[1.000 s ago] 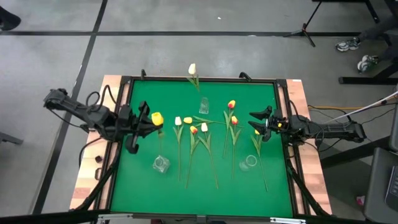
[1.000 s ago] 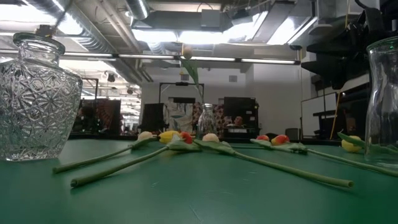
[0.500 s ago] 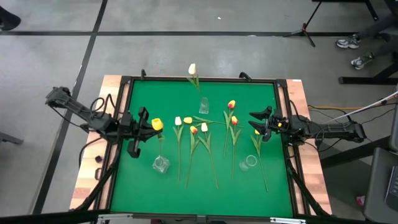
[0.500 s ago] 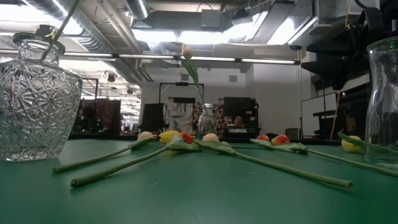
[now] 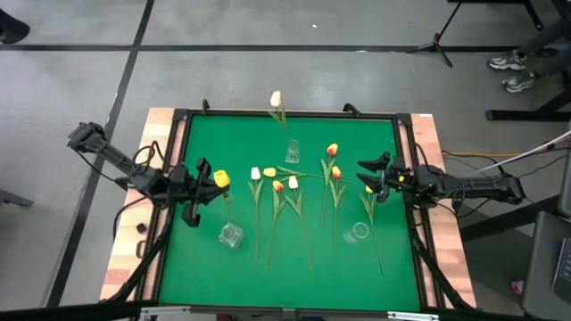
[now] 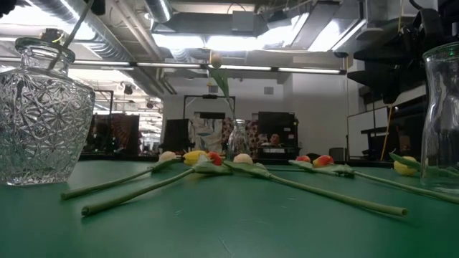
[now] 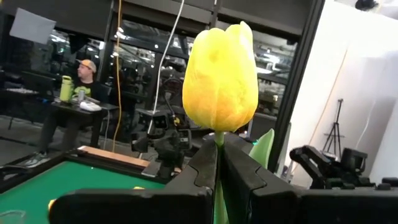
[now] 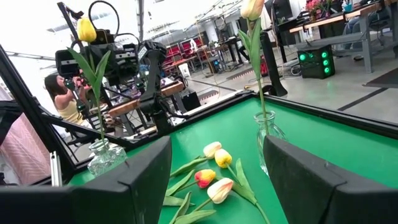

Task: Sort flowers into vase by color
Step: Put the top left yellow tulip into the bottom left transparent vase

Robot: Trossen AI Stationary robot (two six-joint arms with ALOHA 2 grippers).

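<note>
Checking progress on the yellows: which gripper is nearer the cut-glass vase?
Left. The left gripper holds a yellow tulip just behind the cut-glass vase; the right gripper waits across the table, open.

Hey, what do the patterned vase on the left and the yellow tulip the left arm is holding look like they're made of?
The patterned vase looks like clear pressed glass: see-through, with cut star and diamond facets catching the light. The yellow tulip looks artificial, probably fabric or soft plastic: matte, evenly coloured petals on a plain green stem, pinched in the left gripper fingers.
</note>
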